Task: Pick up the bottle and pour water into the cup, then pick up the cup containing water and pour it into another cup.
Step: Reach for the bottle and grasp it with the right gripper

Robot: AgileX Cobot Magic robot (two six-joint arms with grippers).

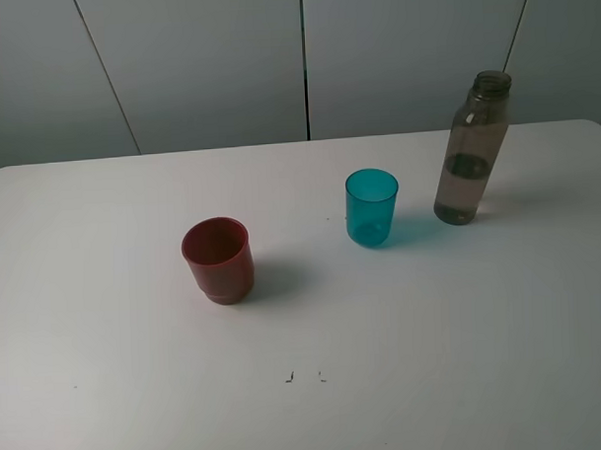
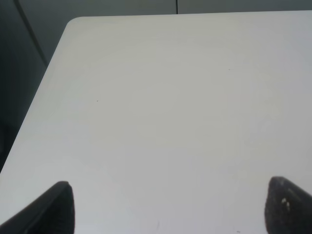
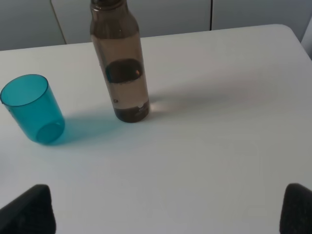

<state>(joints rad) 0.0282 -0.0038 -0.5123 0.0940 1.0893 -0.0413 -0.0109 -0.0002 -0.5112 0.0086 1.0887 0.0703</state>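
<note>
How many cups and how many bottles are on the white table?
Cups: 2 (red cup, teal cup)
Bottles: 1 (brownish see-through bottle)
Total: 3

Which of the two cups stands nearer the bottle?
The teal cup, right beside the bottle; the red cup stands farther off, toward the left of the exterior view.
</note>
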